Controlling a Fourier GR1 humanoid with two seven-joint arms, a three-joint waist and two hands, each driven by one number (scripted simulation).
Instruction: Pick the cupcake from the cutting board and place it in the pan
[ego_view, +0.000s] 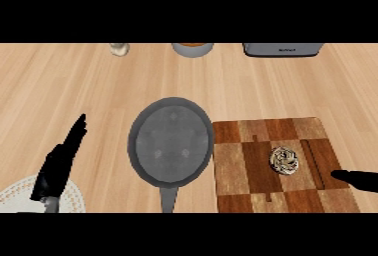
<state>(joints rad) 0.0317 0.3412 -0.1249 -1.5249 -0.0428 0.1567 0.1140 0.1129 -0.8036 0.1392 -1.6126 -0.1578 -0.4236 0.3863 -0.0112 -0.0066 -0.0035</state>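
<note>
Fingers (75, 132) on the left hand (53, 175) are straight, holding nothing; the right hand (356, 178) barely shows beside the cutting board (236, 170), grip unclear. The cupcake (285, 161) sits on that board, right of the pan (171, 140).

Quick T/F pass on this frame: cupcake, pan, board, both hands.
1. The cupcake sits on the cutting board. True.
2. The pan lies right of the board. False: it lies left of it.
3. The cupcake is in the pan. False: nothing is in the pan.
4. The left hand holds nothing, fingers straight. True.
5. The right hand touches the cupcake. False: it is at the board's right edge, apart from the cupcake.
</note>
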